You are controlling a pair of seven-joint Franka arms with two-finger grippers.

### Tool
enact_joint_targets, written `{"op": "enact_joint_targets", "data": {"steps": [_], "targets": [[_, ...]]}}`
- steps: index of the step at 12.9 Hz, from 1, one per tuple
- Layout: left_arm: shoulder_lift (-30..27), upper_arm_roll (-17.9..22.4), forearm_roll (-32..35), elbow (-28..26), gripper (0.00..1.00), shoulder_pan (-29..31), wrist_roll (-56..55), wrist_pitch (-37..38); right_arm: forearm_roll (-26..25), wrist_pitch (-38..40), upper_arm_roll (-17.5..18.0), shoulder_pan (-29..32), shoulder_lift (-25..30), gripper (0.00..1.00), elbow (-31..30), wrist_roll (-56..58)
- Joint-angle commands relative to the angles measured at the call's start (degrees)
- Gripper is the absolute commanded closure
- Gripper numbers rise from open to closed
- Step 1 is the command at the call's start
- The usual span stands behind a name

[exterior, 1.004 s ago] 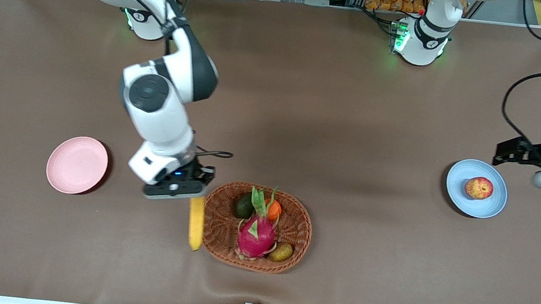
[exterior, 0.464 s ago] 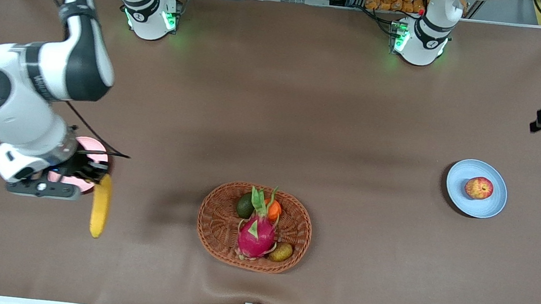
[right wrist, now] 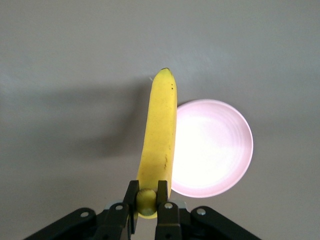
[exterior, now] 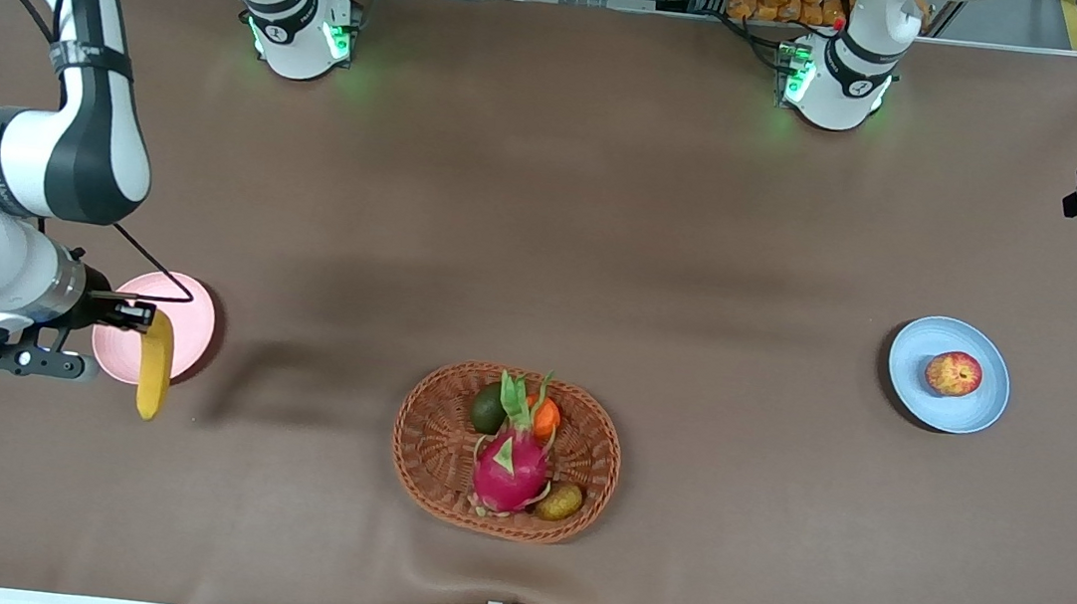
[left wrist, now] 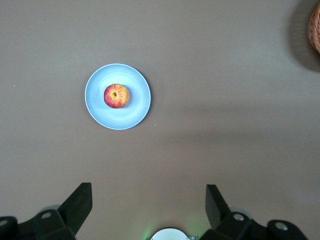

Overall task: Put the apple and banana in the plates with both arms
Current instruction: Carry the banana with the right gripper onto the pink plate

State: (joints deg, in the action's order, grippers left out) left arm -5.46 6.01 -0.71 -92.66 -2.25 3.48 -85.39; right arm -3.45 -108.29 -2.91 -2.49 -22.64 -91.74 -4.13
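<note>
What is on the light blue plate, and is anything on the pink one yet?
The apple sits on the light blue plate. The pink plate looks bare; the right gripper and its banana cover part of it.

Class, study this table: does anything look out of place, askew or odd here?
Only the banana stands out: the right pincer grips it by one end, and it hangs over the pink plate's edge and the table, not yet set down. The apple sits properly on the blue plate.
</note>
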Motion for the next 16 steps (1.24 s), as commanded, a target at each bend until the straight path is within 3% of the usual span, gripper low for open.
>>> {"op": "enact_joint_targets", "data": {"steps": [1,7,8,9,10,11,16], "targets": [[0.62,-3.01,1.58,-0.06,0.0,0.05,-7.93,-1.88,-0.59,-0.7,0.98,3.09,2.52,1.0,-6.16,0.44],[0.18,-4.43,0.8,1.17,0.0,0.49,-4.61,-1.71,-0.51,-2.8,1.07,6.17,1.9,1.0,-10.38,1.67],[0.18,-4.6,0.8,0.99,0.0,0.4,-6.88,-1.62,-0.51,-4.02,1.07,6.26,1.82,0.83,-11.78,1.67],[0.36,-4.6,0.8,0.9,0.0,0.49,-6.65,-1.62,-0.51,-4.38,1.07,6.35,1.81,0.49,-12.23,1.67],[0.45,-4.52,0.8,0.82,0.0,0.49,-6.56,-1.62,-0.33,-4.39,1.07,6.44,1.73,0.06,-12.32,1.67],[0.45,-4.6,0.8,0.73,0.0,0.49,-6.64,-1.62,-0.16,-4.39,1.07,6.88,1.64,0.0,-12.24,1.67],[0.45,-4.6,0.62,0.73,0.0,0.4,-6.9,-1.62,0.28,-3.95,1.24,6.97,1.64,0.0,-12.06,1.58]]}}
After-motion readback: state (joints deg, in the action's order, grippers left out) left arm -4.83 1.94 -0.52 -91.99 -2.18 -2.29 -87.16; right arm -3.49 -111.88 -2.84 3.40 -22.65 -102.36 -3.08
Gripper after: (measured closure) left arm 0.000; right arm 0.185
